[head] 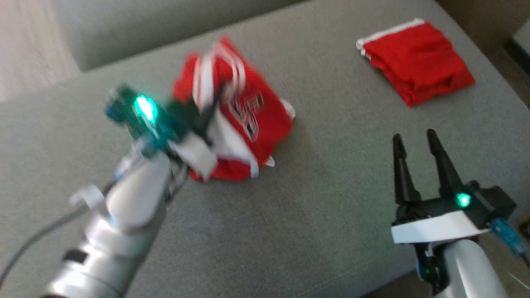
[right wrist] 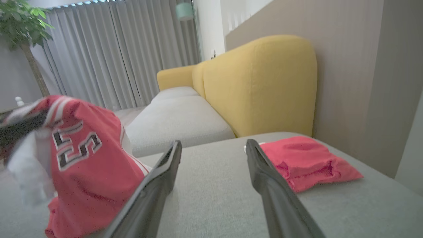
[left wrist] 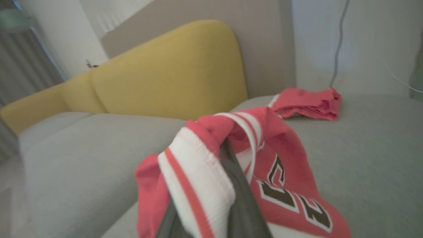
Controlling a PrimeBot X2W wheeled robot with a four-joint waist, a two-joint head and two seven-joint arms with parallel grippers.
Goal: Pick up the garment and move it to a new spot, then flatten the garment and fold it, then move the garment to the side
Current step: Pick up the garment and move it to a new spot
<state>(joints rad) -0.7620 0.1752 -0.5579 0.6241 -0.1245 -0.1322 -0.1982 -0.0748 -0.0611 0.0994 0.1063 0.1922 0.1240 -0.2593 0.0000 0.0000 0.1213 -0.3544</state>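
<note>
On my head feed the left gripper (head: 205, 118) has its fingers pinched nearly together on a bunch of the red basketball jersey (head: 248, 120), gripping it by a white-trimmed edge. The picture there is blurred, so I can't make out exactly which edge it is. The jersey hangs in a crumpled heap from that grip over the left-middle of the grey seat cushion (head: 331, 186), with black-and-white numerals facing up and to the right. Its lower folds seem to reach the cushion.

On the left wrist feed, striped white-and-red trim drapes over one dark finger (left wrist: 238, 185) and hides the tips.

The right gripper (head: 414, 136) hovers at the lower right with its two fingers spread wide and nothing between them. It is well apart from the jersey.

A folded red garment (head: 418, 74) with a white edge lies flat at the far right corner of the cushion. Beyond it on the right wrist feed I see a yellow backrest (right wrist: 257, 86), grey curtains (right wrist: 115, 49) and a leafy plant (right wrist: 16, 23)
</note>
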